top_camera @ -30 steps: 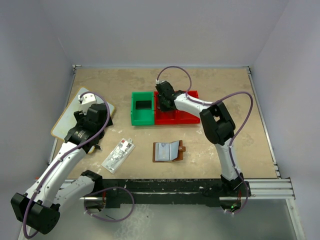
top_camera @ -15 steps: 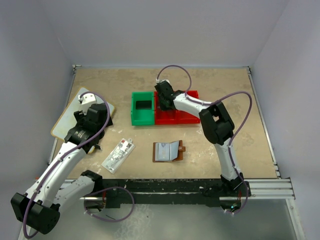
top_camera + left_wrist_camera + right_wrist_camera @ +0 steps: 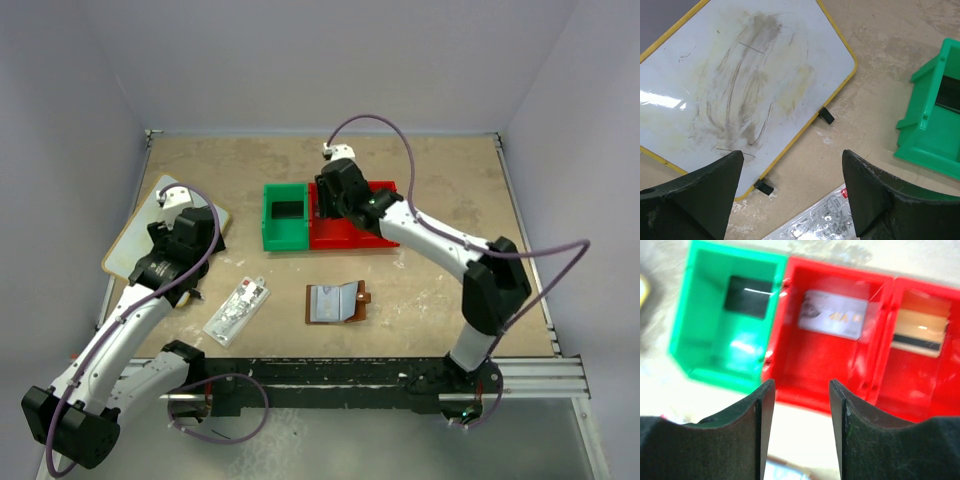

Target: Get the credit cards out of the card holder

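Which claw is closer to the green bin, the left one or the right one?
Right. The right claw hangs over the red bin that adjoins the green bin. The left claw is well off to the left, near the whiteboard.

The card holder (image 3: 337,303) lies on the table (image 3: 440,180), before the bins (image 3: 285,240).

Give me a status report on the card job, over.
Left gripper open over the whiteboard. Right gripper open, empty, above the red bin. Card holder lies open on the table, clear of both arms. Cards lie in the red bin.
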